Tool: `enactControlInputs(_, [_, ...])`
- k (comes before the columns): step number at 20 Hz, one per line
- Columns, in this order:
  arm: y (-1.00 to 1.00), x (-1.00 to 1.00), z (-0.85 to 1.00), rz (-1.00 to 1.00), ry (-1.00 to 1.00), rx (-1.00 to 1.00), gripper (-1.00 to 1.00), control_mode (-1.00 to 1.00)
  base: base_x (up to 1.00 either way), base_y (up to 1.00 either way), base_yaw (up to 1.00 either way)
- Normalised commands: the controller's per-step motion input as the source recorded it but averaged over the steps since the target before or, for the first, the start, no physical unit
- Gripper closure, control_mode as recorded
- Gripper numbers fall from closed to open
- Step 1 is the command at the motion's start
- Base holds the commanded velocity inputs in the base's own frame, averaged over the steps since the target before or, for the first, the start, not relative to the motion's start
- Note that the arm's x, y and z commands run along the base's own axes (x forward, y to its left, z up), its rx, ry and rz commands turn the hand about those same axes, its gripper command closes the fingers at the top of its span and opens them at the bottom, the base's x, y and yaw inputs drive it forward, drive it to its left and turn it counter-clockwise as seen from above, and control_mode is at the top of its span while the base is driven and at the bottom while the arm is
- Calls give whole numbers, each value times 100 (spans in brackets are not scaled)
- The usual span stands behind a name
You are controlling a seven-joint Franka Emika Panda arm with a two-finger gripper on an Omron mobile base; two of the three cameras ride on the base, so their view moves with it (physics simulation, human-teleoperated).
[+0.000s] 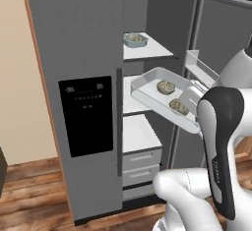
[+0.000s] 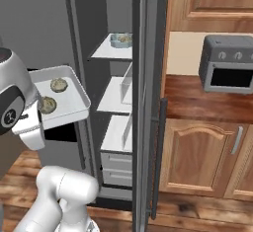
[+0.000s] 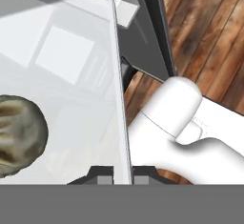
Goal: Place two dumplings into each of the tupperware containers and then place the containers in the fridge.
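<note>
My gripper is shut on the rim of the white-grey rectangular tupperware container, holding it tilted in the air before the open fridge. Two dumplings lie in it; one dumpling shows close up in the hand view. The light blue octagonal tupperware container stands on the fridge's top shelf with pale lumps inside.
The fridge's right door stands open, its bin close to the tray. White shelves and drawers lie below. A steel oven sits on the wooden counter to the right, above cabinets.
</note>
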Motion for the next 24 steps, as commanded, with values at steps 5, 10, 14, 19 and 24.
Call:
enactControlInputs(5, [0,0,0,0,0,0,100,100,-1,21,2])
enactControlInputs(10, [0,0,0,0,0,0,100,100,-20,1,0])
enactControlInputs(14, [0,0,0,0,0,0,100,100,-67,5,0])
enactControlInputs(19, [0,0,0,0,0,0,100,100,22,88,0])
enactControlInputs(24, [0,0,0,0,0,0,100,100,85,34,0])
